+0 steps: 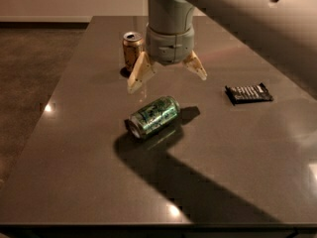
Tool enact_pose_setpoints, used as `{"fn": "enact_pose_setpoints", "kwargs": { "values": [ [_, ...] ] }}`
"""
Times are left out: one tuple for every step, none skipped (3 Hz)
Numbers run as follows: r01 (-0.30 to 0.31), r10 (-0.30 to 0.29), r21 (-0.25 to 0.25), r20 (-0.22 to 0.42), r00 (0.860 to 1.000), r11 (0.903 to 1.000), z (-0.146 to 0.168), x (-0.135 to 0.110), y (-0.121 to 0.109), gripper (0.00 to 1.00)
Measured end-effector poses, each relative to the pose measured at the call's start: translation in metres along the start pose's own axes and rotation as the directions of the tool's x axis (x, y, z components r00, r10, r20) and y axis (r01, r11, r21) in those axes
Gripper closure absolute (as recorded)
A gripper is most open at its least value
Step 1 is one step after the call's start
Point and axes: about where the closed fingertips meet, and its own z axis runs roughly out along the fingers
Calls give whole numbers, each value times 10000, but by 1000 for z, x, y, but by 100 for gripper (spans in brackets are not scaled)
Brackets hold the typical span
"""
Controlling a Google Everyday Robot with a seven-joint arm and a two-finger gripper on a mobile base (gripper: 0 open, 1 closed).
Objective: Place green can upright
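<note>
The table (74, 172) is big, flat and dark grey-brown. It is shiny, and a few small bright spots of light sit on it. A large dark shadow (198, 192) of the arm lies across the near part of the table. Behind the far edge of the table there is a pale wall (59, 1). Next to the table, the floor (29, 68) is dark.

The gripper (167, 82) hangs in the air over the table and points down. Its 2 tan fingers (138, 76) are spread wide apart. They hold nothing.

The green can (153, 117) lies on its side on the table, so it is not standing up. It shows lower than the gap between the jaws, on the side nearer the camera. No finger touches it. The can lies at a slant. 1 silver end faces the near side of the table, under the finger that is close to the gold-brown can. The other end points toward the far side, under the other finger.

The gold-brown can (132, 48) stands up straight behind 1 finger, farther back than the jaws. A flat black packet (248, 93) lies on the table out past the other finger, well apart from the jaws and from the green can.
</note>
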Motion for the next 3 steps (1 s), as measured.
{"fn": "enact_pose_setpoints", "kwargs": {
  "values": [
    [-1493,1496,211,-104,9887,9886,2,2,13,0],
    [-3037,3043,220,-332,9520,9525,13,9,20,0],
    [-4526,4533,257,-719,8885,8913,28,16,23,0]
  ]
}}
